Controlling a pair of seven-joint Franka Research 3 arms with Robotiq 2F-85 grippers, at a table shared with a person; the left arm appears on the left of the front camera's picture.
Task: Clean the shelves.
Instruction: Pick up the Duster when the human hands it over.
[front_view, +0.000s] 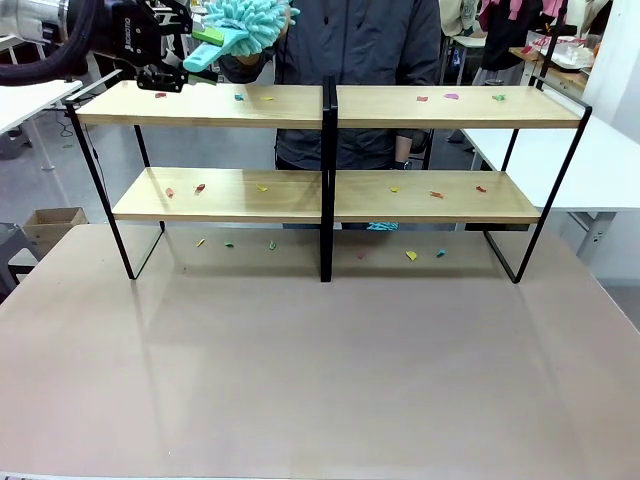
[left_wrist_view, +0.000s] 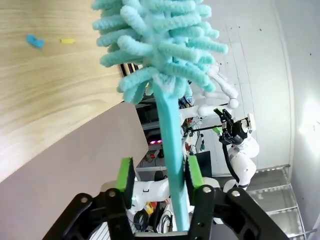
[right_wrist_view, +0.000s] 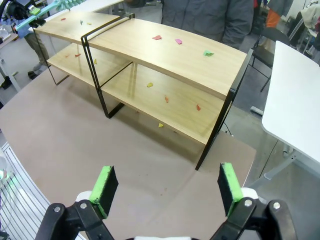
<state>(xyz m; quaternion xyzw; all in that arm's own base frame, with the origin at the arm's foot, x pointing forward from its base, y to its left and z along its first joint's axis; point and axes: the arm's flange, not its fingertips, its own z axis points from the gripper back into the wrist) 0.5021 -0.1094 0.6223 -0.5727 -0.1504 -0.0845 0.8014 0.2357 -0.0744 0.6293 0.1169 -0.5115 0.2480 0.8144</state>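
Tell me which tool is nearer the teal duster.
Left. The left tool straddles the handle of the duster, above the left end of the shelves; the right tool hangs open over the table near their other end, well apart.

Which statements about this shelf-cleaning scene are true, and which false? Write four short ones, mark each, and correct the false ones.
1. The handle of the fluffy teal duster sits between the fingers of the left gripper. True.
2. The right gripper is clamped on a cloth. False: its jaws stand open with nothing between them, above the table.
3. Small coloured scraps lie on both boards of the shelves. True.
4. The shelves stand on the floor. False: their black frame stands on the table, and a few scraps lie on the table beneath them.
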